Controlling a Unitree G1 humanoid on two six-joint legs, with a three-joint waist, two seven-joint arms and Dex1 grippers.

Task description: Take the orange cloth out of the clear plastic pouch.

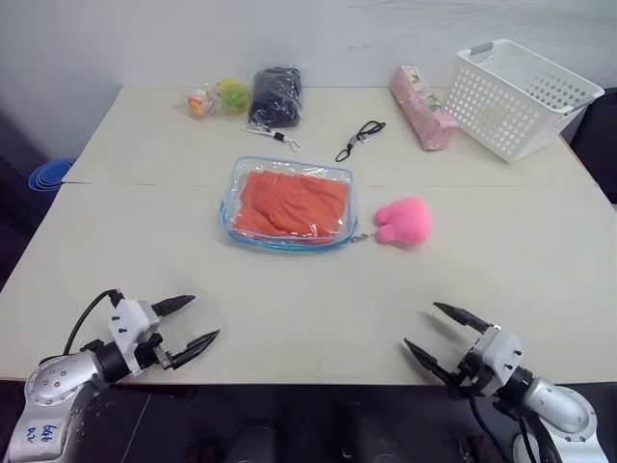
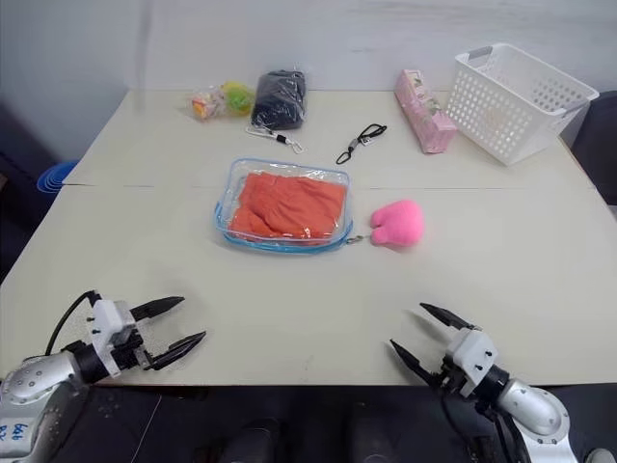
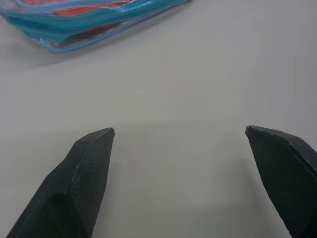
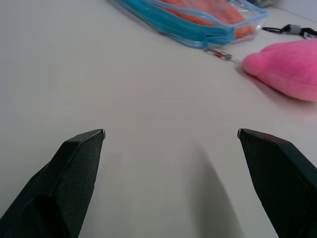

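Head view: one clear plastic pouch mid-table, one orange cloth inside. My left gripper and right gripper hang wide, empty. Left wrist: pouch cut off. Right wrist: one pom-pom, partly cropped.

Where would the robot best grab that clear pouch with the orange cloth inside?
Probably the clear pouch by its near blue-edged rim, coming in low from the robot's side. It lies flat, so only the raised edge offers a pinch; the pink pom-pom hangs off its right corner.
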